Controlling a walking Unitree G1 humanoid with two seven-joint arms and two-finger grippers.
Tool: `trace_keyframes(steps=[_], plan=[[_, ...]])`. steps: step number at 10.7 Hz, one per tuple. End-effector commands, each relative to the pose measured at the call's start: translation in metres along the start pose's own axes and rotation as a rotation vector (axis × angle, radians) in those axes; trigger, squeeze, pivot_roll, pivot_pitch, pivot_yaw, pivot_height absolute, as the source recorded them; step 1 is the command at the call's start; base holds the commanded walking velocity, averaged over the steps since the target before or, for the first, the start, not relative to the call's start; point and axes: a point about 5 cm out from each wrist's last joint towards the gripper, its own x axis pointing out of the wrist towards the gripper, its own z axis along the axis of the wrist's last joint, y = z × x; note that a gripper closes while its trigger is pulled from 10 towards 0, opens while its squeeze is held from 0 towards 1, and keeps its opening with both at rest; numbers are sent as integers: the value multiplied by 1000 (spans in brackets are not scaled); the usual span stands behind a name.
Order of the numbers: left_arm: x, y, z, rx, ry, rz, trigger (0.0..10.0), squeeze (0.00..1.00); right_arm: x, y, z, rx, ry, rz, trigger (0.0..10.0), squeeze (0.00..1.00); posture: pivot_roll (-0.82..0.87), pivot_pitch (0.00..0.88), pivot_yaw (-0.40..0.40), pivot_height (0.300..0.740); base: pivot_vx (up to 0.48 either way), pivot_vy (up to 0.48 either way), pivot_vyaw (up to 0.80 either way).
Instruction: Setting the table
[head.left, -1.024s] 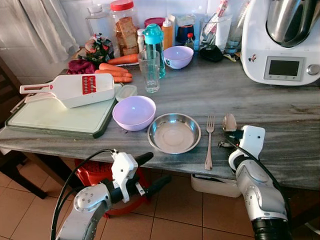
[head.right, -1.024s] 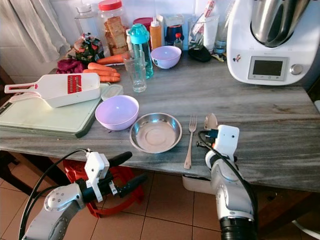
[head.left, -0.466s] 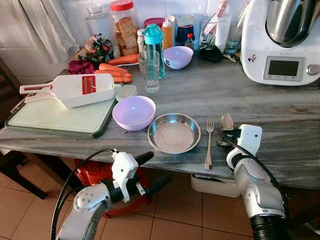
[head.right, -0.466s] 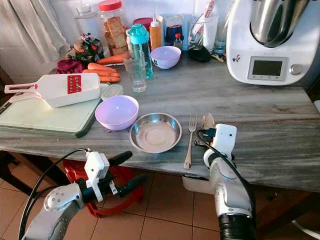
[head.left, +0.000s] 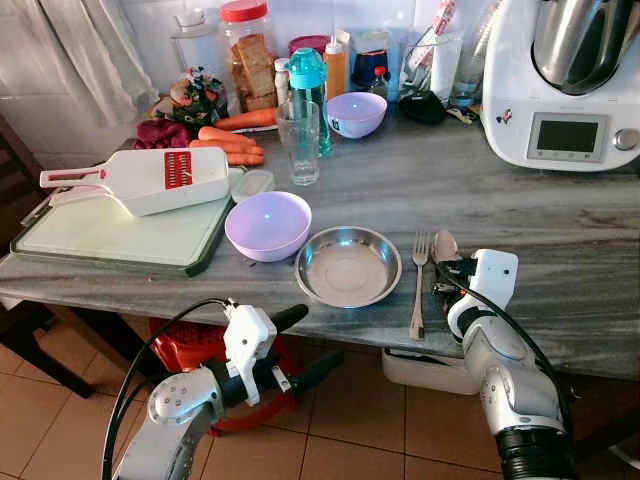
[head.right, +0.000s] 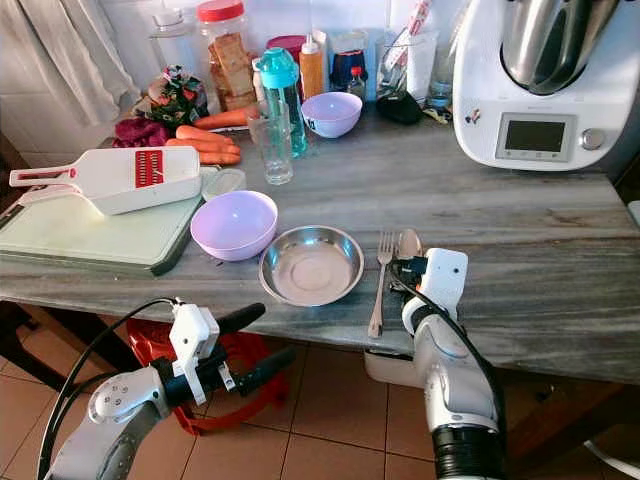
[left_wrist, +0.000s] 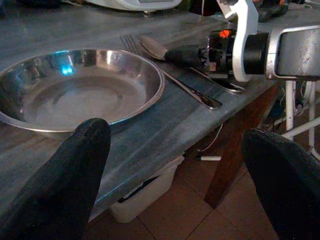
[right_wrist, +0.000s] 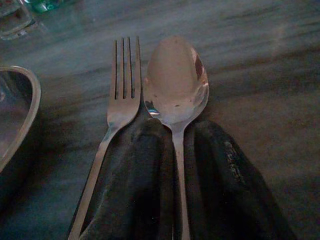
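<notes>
A round steel plate (head.left: 348, 265) lies near the front edge of the grey counter (head.left: 560, 230). A fork (head.left: 418, 280) lies just right of it, tines pointing away from me. My right gripper (right_wrist: 177, 170) rests on the counter, shut on the handle of a spoon (right_wrist: 176, 80). The spoon (head.left: 444, 245) lies close beside the fork (right_wrist: 122, 95) and parallel to it. In front of the counter's edge, my left gripper (head.left: 308, 344) hangs open and holds nothing; its wrist view faces the steel plate (left_wrist: 75, 95).
A lilac bowl (head.left: 267, 225) sits left of the plate, beside a cutting board (head.left: 110, 235) with a white slicer (head.left: 150, 178). A glass (head.left: 299, 140), a teal bottle (head.left: 309, 85), jars, carrots (head.left: 228, 140) and a second lilac bowl (head.left: 357, 113) stand behind. A kitchen machine (head.left: 565, 80) occupies the back right.
My right gripper has slid the spoon left along the counter until it lies right beside the fork. The left arm has not moved.
</notes>
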Motion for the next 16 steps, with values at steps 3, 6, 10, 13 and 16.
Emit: trace_keyframes(steps=[3,6,10,13,16], plan=[[-2,1,-1,-2,7,-8,10000,0,0,-5,4,10,-19,-16,10000,1000,39,31,86,740,0,0,0],[-1,3,-1,-7,2,1,10000,0,-3,-2,27,36,-163,5,10000,1000,38,27,88,740,0,0,0],[1,3,-3,-11,2,3,10000,0,-10,3,46,33,-306,49,10000,1000,40,18,86,740,0,0,0],[3,5,-1,-2,-10,13,10000,0,-24,5,52,-5,-400,59,10000,1000,37,2,82,740,0,0,0],[4,11,10,-2,-93,127,10000,0,-41,5,43,-13,-407,48,10000,1000,26,0,81,740,0,0,0]])
